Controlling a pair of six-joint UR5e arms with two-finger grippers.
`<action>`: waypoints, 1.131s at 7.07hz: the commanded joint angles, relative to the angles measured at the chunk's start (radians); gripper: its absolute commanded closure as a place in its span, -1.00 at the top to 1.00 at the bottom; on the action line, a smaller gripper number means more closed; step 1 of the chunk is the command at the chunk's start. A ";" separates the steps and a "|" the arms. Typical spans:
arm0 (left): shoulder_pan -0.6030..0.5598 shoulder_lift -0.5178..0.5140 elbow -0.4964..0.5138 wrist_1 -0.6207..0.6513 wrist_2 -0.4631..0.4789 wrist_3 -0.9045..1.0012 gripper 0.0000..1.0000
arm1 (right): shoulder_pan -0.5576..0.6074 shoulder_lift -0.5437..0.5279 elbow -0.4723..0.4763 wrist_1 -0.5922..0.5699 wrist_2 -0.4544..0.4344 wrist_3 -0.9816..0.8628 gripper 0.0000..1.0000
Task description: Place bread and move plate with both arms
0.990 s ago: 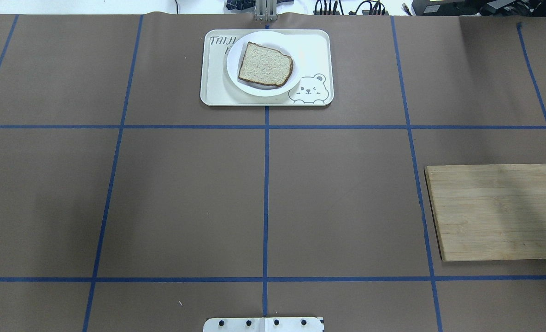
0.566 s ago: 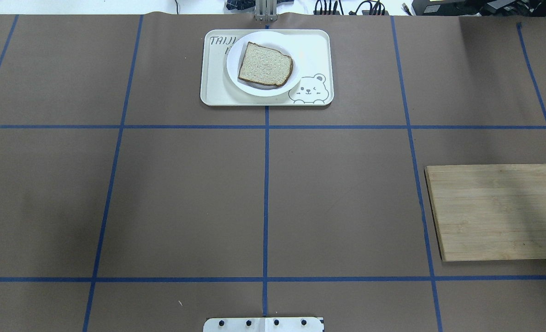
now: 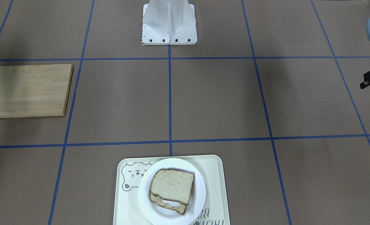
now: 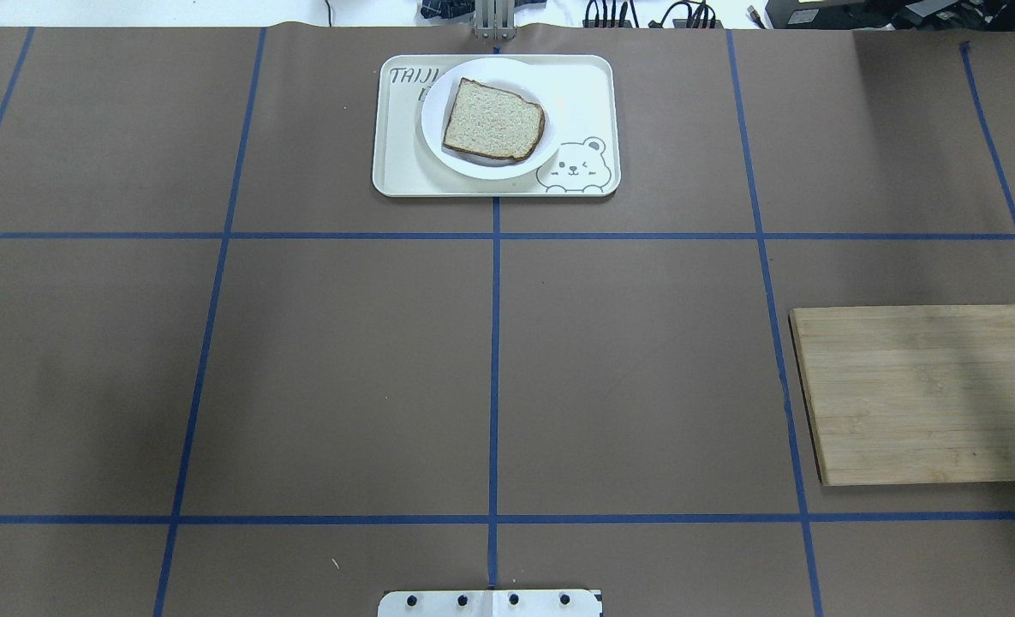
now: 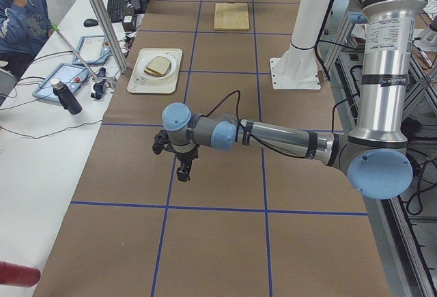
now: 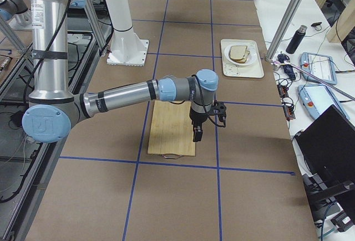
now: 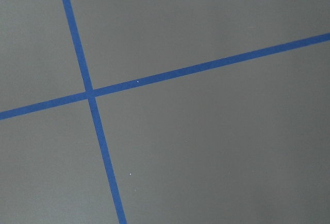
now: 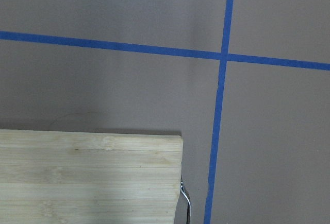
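Bread: the bread (image 4: 494, 120) lies flat on the plate (image 4: 490, 169), on top of a second slice (image 3: 169, 204).
Plate: on the bear tray (image 4: 593, 94), far table edge, centre line.
Left gripper (image 5: 184, 171): hangs over a tape crossing (image 7: 90, 94), well apart from the tray; the fingers are apart.
Right gripper (image 6: 197, 134): above the corner of the wooden board (image 4: 918, 394); fingers also apart.

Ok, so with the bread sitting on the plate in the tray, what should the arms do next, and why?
Probably just retract to home. The bread lies on the plate, the plate sits in the tray, and the left end effector hangs over the table while the right end effector hangs by the cutting board, neither touching anything.
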 commanded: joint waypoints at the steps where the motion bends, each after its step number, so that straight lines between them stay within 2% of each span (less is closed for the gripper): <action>1: 0.001 -0.001 0.010 -0.006 0.000 -0.045 0.96 | 0.000 -0.007 0.008 0.000 0.016 0.003 1.00; 3: 0.001 -0.009 0.002 -0.022 -0.002 -0.234 0.96 | 0.000 -0.004 0.009 0.000 0.015 0.012 1.00; 8: 0.001 -0.001 0.016 -0.058 -0.005 -0.242 0.96 | 0.000 -0.003 0.012 0.000 0.030 0.015 1.00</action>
